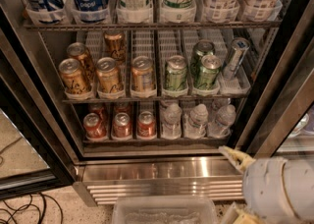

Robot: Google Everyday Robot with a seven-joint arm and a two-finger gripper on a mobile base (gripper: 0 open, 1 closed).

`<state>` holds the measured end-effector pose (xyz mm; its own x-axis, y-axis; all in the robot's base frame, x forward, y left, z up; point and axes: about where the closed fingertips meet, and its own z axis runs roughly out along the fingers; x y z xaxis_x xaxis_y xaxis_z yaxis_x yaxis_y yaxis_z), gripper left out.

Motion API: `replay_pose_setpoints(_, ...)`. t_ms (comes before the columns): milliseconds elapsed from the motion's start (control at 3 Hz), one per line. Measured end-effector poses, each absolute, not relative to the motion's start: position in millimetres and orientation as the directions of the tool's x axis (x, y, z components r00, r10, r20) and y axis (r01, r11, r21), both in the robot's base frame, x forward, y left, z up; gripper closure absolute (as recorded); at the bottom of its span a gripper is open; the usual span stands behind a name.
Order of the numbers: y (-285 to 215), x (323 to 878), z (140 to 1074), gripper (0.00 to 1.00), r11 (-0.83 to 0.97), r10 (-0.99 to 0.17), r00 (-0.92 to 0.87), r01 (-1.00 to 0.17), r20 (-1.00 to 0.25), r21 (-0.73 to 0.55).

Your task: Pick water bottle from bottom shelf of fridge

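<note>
Three clear water bottles with white caps stand in front on the right of the bottom shelf (147,141), with more behind them. The fridge (162,171) stands open in front of me. My gripper (235,186) is at the lower right, in front of the steel grille and below and to the right of the bottles. It touches nothing. Its cream fingers (236,157) are spread apart and hold nothing. The lower finger is partly cut off by the frame's bottom edge.
Three red cans (121,125) stand in front on the left of the bottom shelf, with more behind them. Gold cans (108,74) and green cans (175,73) fill the rack above. A clear plastic bin (164,210) sits on the floor below the grille. Cables (24,210) lie at the lower left. The black door frame (29,134) stands at the left.
</note>
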<state>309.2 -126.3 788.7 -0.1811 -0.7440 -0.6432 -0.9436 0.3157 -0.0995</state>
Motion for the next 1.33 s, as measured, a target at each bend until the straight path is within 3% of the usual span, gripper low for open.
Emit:
replay_pose_setpoints(667, -108.4, 301.1, 736.2, 0.00, 0.523, -0.580, -0.268, -0.847, -0.769, -0.099)
replay_pose_setpoints(1333, -97.2, 329.6, 721.7, 0.00, 0.730, -0.423, -0.330, -0.675, -0.844, -0.102)
